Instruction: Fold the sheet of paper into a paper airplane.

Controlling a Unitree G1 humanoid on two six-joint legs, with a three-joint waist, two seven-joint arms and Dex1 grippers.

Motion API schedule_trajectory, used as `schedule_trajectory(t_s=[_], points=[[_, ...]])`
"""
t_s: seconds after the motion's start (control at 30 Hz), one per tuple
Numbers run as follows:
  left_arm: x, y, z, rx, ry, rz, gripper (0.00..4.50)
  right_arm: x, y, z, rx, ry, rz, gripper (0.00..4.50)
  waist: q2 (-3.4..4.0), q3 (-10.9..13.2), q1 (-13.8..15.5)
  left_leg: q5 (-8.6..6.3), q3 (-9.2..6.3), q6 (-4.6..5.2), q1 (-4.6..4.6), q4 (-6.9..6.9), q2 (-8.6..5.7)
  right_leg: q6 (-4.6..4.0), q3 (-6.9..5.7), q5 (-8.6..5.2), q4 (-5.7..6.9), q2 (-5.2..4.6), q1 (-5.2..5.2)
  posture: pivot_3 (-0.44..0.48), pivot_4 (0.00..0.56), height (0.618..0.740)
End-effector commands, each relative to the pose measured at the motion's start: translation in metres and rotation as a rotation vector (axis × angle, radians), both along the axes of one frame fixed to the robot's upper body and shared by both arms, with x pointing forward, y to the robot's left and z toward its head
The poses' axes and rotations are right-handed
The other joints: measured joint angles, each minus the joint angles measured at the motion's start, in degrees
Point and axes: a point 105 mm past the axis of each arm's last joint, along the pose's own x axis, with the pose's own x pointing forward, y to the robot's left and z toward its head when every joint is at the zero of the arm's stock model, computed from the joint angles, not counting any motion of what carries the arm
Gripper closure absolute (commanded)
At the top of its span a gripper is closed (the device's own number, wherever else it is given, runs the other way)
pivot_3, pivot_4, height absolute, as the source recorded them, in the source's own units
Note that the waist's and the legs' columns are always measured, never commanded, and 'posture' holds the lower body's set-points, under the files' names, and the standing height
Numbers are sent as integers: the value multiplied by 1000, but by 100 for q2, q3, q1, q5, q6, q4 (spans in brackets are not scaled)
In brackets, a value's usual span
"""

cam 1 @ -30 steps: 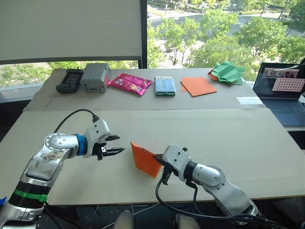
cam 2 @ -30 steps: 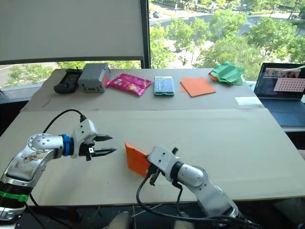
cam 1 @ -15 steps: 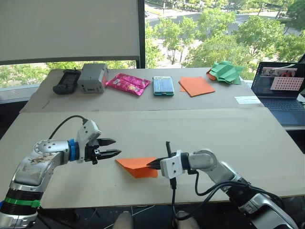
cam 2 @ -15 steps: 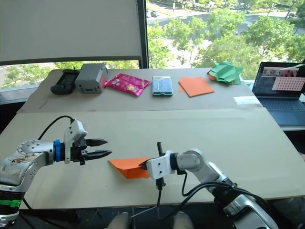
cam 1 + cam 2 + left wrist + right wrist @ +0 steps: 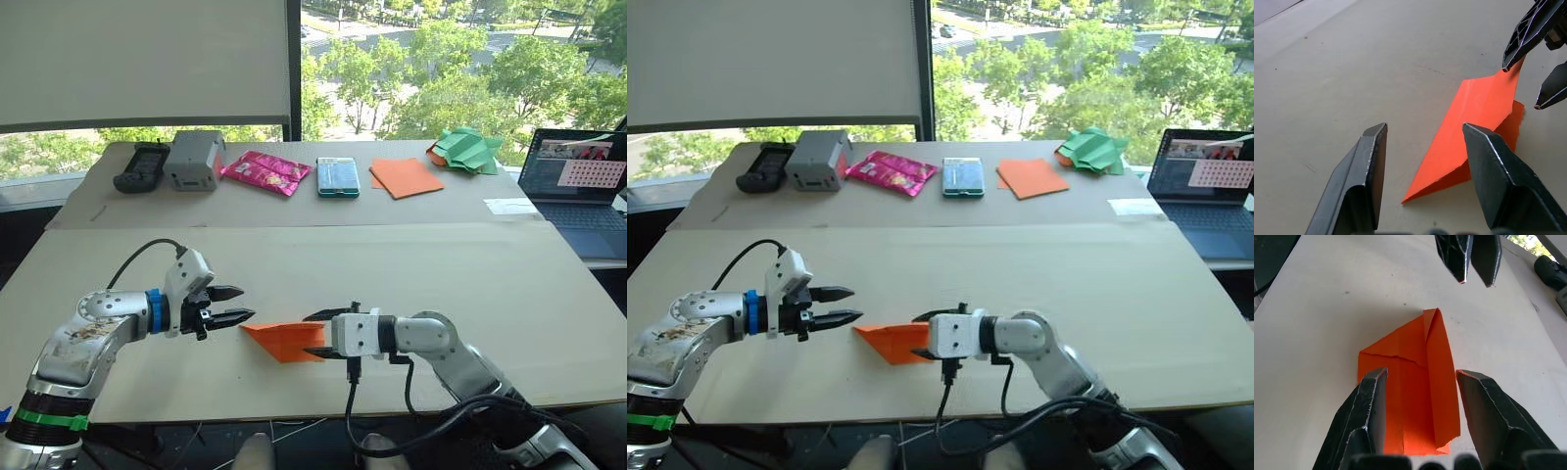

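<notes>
At the near edge of the table (image 5: pixel 460 264), the sheet of paper (image 5: pixel 282 339) is seen lying partly folded, a pointed corner turned towards the left gripper (image 5: pixel 233 305) and one flap raised along a crease. The right gripper (image 5: pixel 315 335) is set at the paper's blunt end with its fingers spread apart, one above and one below the edge; nothing is held by it. The left gripper is poised just beside the pointed tip, its fingers parted to a moderate gap and likewise empty.

The step in hand is judged to be the pressing down or re-gripping of the raised flap. For this to be done well, the blunt end should be pinned by the right gripper so the paper cannot slide, while the flap is taken close to the crease and laid edge to edge before pressure is applied, since thin paper may buckle if pushed from its tip.

Further back, a flat orange sheet (image 5: pixel 407 176), a green paper shape (image 5: pixel 468 149), a pink packet (image 5: pixel 265 171) and a laptop (image 5: pixel 578 186) are laid out
</notes>
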Motion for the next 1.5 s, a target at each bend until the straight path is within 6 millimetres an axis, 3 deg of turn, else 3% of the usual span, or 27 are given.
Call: schedule_trajectory(t_s=[0.03,0.17,0.47,0.6,0.93,1.07,1.27,1.5], points=[[2,-6,2,-10,-29,-26,3279,1,0,18,77,-2,-65,1883,-1,0,19,0,0,0,0,0,0,0,0,0,0,0,0,0,150,706],[2,-6,-21,114,-34,-68,4457,4,-2,17,82,14,-116,1883,2,-1,45,-2,1,-3,1,2,0,-1,0,0,-3,0,-1,0,150,706],[-5,-8,-51,236,-52,-162,4457,-2,0,22,83,14,-96,1883,6,-2,48,-2,2,-3,-8,1,0,-1,0,0,-1,0,-9,0,150,706],[-7,-7,-60,282,-66,-193,4457,-3,1,13,50,47,-83,1883,8,-4,51,-4,2,-6,-8,1,0,-1,0,-1,-3,0,-7,0,150,706],[-5,-11,-59,276,-80,-212,4457,-12,-12,1,-87,-5,27,1883,15,-7,55,-5,4,-9,-7,3,0,0,0,-1,-3,-2,-4,0,150,706],[-4,-12,-59,279,-85,-219,4457,-9,-13,-11,-141,-32,28,1883,14,-9,53,-5,4,-9,-4,2,0,0,0,-1,-3,-2,-4,0,150,706],[-3,-11,-58,289,-99,-226,4457,1,-11,-14,-122,-27,-25,1883,15,-9,52,0,4,0,-5,2,0,0,0,0,-1,-2,-3,0,150,706],[-3,-11,-56,309,-119,-240,4500,0,-8,-15,-120,-23,0,4102,15,-9,50,-1,5,-1,-5,3,0,0,0,0,-1,-2,-3,0,150,706]])
